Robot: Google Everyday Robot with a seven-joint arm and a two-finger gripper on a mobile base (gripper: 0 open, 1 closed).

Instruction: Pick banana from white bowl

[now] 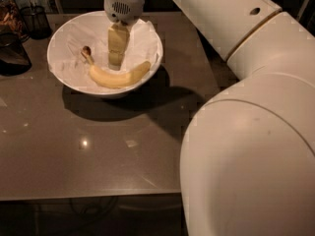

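Observation:
A curved pale yellow banana with a brown stem tip lies in the white bowl, which is lined with crumpled white paper and stands at the back left of the table. My gripper hangs from above into the bowl, its tips just behind the banana's middle and close to it. Nothing is held in it.
The grey-brown table runs from the bowl toward the front edge. Dark glass containers and a black mesh cup stand at the far left. My large white arm fills the right side of the view.

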